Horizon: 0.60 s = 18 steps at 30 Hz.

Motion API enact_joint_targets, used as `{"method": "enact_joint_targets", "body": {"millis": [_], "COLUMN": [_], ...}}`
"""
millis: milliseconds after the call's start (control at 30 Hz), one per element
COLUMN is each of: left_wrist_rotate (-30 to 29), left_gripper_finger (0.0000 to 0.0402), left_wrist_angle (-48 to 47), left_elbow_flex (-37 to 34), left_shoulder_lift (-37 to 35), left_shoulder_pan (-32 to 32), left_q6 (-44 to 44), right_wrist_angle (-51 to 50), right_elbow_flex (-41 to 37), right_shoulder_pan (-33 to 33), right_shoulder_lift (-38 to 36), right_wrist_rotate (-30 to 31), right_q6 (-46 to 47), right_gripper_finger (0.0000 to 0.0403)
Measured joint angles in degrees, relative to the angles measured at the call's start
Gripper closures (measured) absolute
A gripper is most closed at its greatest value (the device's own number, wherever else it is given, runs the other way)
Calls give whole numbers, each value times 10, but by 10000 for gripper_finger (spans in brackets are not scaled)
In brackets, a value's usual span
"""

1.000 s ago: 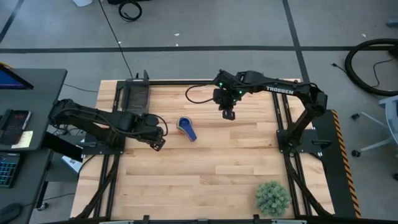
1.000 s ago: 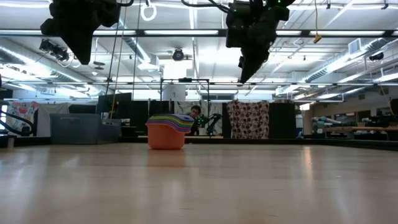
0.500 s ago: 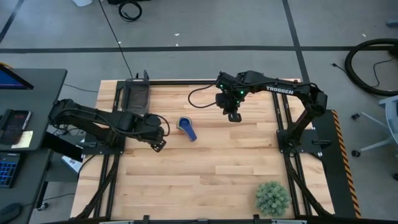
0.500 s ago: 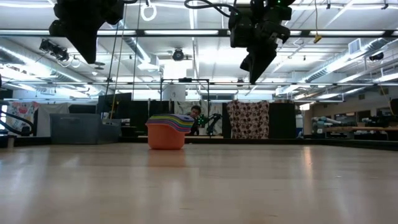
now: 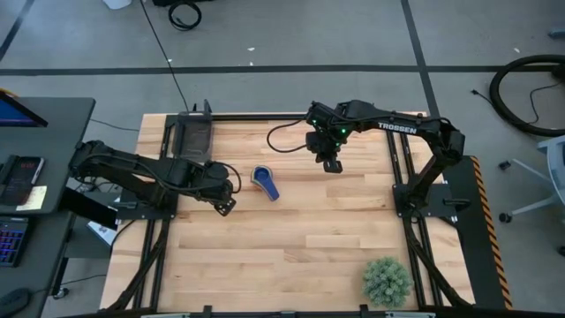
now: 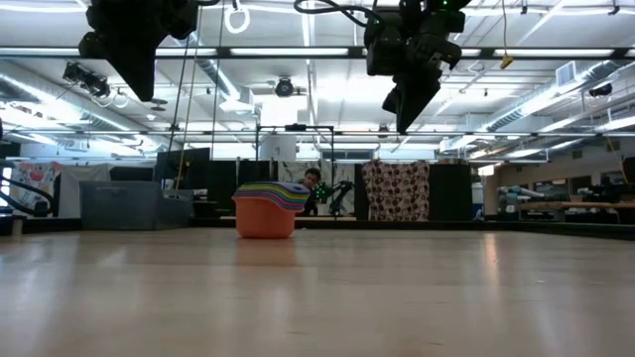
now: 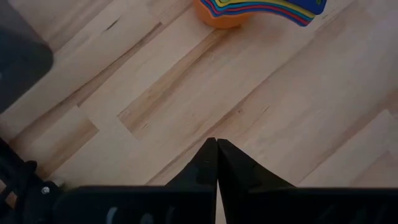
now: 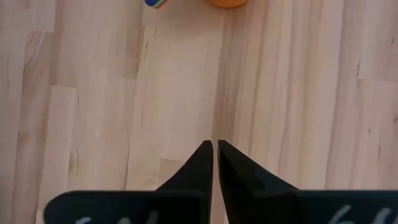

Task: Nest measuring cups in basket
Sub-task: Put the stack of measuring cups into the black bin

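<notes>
The small round plastic measuring cups [image 5: 264, 181] already sit one inside another as a single stack, with the orange cup at the bottom and the dark blue cup on top. In the low view the coloured rims [image 6: 270, 190] make thin layers above the orange body. The stack stands on the bare wooden table [image 5: 291, 256], near its middle, and no gripper touches it.

The dark grey-brown rectangular basket with low walls [image 5: 195, 136] lies at the far left corner of the table, well apart from the stack. So the nesting looks finished, I think, but the stack is not yet in the basket.

The left gripper [image 5: 226, 204] hangs above the table just left of the stack and a little nearer. Its two dark fingers [image 7: 202, 167] are pressed together and hold nothing. The right gripper [image 5: 330, 164] hangs to the right of the stack, slightly farther back, with its fingers [image 8: 200, 163] together as well and empty. Both are lifted well above the wood, probably so the stack stays free for a new grasp.

A spiky green plant ball [image 5: 387, 281] rests at the near right corner, far from everything.
</notes>
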Motion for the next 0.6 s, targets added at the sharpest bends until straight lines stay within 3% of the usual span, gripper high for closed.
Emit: {"method": "enact_joint_targets", "body": {"millis": [300,600], "left_wrist_rotate": [0,0], "left_gripper_finger": [395,395], "left_wrist_angle": [9,52], "left_elbow_flex": [0,0], "left_shoulder_lift": [0,0], "left_shoulder_pan": [0,0], "left_q6": [0,1], "right_wrist_angle": [27,143], "right_elbow_flex": [0,0], "right_shoulder_pan": [0,0], "right_shoulder_lift": [0,0], "right_wrist_rotate": [0,0], "right_q6": [0,0], "right_gripper_finger": [373,374]}}
